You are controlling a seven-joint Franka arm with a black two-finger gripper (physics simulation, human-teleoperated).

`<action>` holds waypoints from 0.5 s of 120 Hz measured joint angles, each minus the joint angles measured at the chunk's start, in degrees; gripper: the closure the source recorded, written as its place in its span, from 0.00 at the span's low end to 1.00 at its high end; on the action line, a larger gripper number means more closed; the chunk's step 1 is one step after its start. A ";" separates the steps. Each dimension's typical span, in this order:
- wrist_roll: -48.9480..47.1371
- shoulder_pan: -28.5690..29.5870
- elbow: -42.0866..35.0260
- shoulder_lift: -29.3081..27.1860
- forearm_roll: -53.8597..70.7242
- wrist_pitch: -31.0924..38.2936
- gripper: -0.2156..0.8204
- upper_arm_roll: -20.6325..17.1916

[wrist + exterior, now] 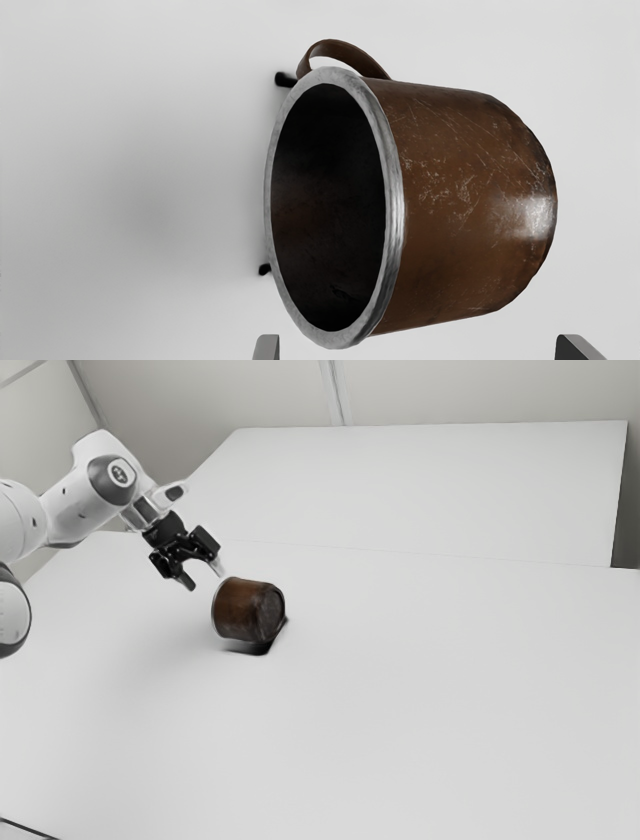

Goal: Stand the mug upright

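No words, labels, brands or numbers to read. On the grey joint cap (101, 484) of the arm (70, 510), a round mark (120, 473) too small to decipher.

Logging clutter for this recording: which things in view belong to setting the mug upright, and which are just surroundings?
Part of the job:
- brown mug, on its side
- black gripper, open near the mug's rim

Just surroundings:
- white table, serving as the support
- pale wall behind it
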 joint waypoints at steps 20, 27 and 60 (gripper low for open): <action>8.30 1.07 3.62 3.90 -4.35 0.83 0.21 0.04; 10.62 1.34 4.83 5.45 -5.93 0.99 0.21 0.09; 18.82 3.30 5.88 10.71 -17.35 -0.31 0.21 0.13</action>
